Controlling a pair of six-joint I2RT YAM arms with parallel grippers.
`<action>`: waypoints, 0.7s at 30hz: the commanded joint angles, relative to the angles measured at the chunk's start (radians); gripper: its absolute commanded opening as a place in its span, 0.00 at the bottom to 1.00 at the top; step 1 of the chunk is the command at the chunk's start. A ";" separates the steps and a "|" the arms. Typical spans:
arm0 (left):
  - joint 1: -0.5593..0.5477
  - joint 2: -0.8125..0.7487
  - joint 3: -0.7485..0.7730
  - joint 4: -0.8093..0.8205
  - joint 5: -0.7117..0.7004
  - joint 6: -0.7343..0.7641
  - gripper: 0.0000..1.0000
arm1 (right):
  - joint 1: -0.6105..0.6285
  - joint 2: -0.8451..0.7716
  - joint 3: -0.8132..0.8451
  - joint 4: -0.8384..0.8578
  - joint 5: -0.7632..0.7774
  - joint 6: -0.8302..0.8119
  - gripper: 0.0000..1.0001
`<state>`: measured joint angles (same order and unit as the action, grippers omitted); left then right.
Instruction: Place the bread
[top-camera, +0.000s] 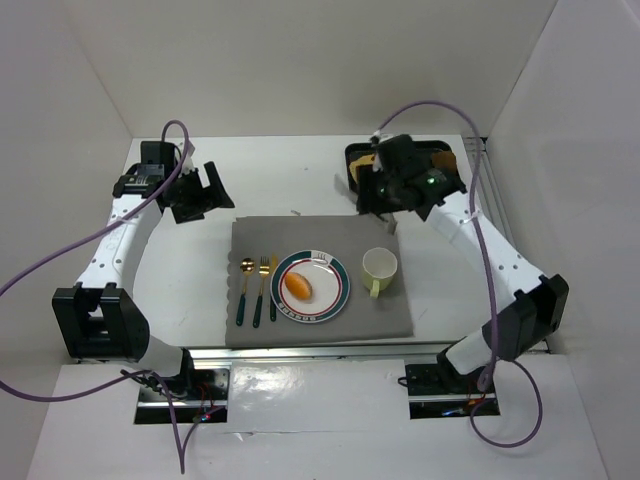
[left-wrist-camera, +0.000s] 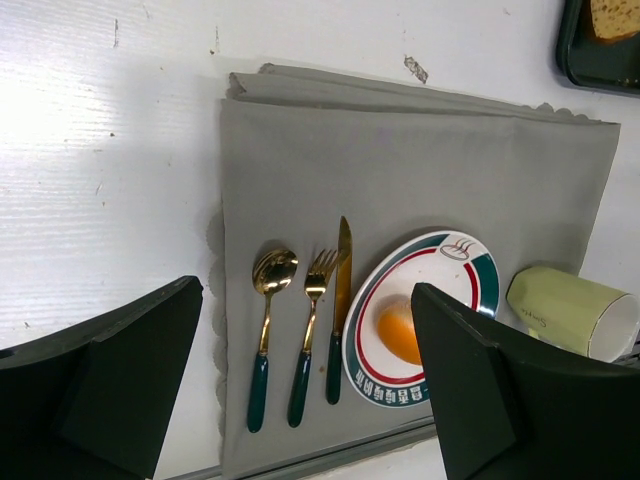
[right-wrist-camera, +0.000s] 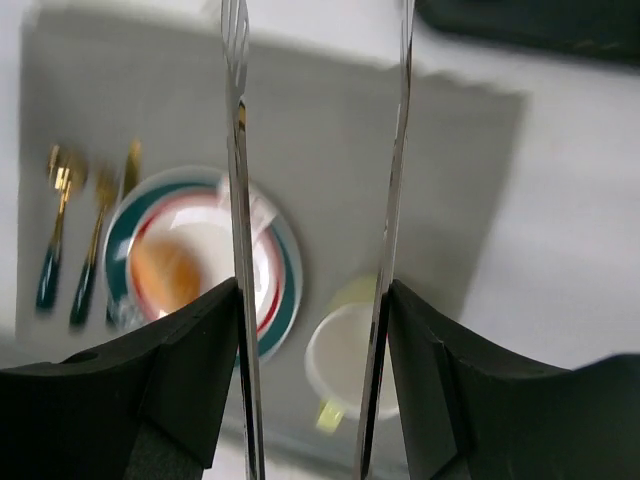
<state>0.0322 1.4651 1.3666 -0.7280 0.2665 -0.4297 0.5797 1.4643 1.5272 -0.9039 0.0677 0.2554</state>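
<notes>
An orange bread roll lies on the round plate with the green and red rim, in the middle of the grey placemat. It also shows in the left wrist view and, blurred, in the right wrist view. My right gripper hangs above the mat's far right corner and holds metal tongs. The tong arms stand apart with nothing between them. My left gripper is open and empty, left of the mat's far corner.
A black tray at the back right holds more bread. A pale green mug stands right of the plate. A spoon, fork and knife lie left of it. White walls close in the table.
</notes>
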 joint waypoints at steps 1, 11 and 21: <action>0.006 -0.022 -0.023 0.024 0.014 -0.007 0.99 | -0.180 0.051 0.044 0.178 0.081 0.082 0.65; 0.006 -0.042 -0.044 -0.007 0.027 0.016 0.99 | -0.412 0.356 0.180 0.326 0.006 0.130 0.65; 0.006 -0.042 -0.092 -0.007 0.027 0.034 0.99 | -0.517 0.375 0.075 0.444 -0.089 0.222 0.59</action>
<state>0.0322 1.4586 1.2881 -0.7387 0.2825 -0.4175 0.0883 1.8576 1.6390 -0.5613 0.0132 0.4301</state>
